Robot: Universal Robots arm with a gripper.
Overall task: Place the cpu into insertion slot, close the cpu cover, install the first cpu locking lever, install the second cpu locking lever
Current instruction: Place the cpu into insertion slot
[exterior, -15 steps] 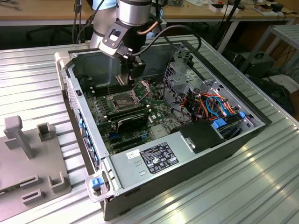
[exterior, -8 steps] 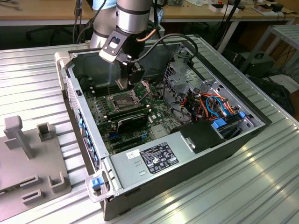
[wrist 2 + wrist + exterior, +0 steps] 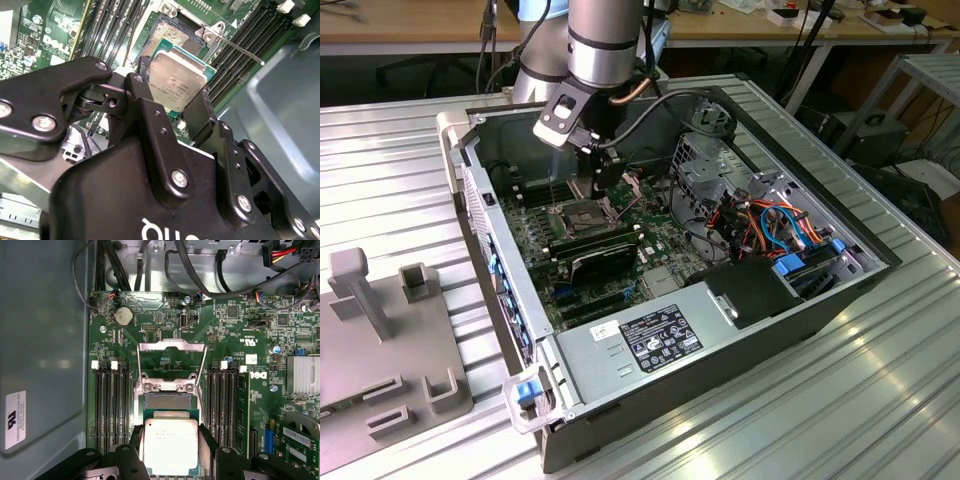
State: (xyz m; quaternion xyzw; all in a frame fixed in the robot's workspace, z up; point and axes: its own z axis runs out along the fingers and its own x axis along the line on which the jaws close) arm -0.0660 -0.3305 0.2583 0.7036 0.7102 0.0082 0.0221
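gripper (image 3: 172, 92) pinching cpu (image 3: 171, 447) by its edges, just over insertion slot (image 3: 167, 401); cpu cover (image 3: 171, 345) raised open.

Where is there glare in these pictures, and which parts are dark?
First wrist view: the cpu top is pale, washed by light. Second wrist view: softer sheen there, the black pincer dark. Exterior view: the ribbed table reflects bright streaks.
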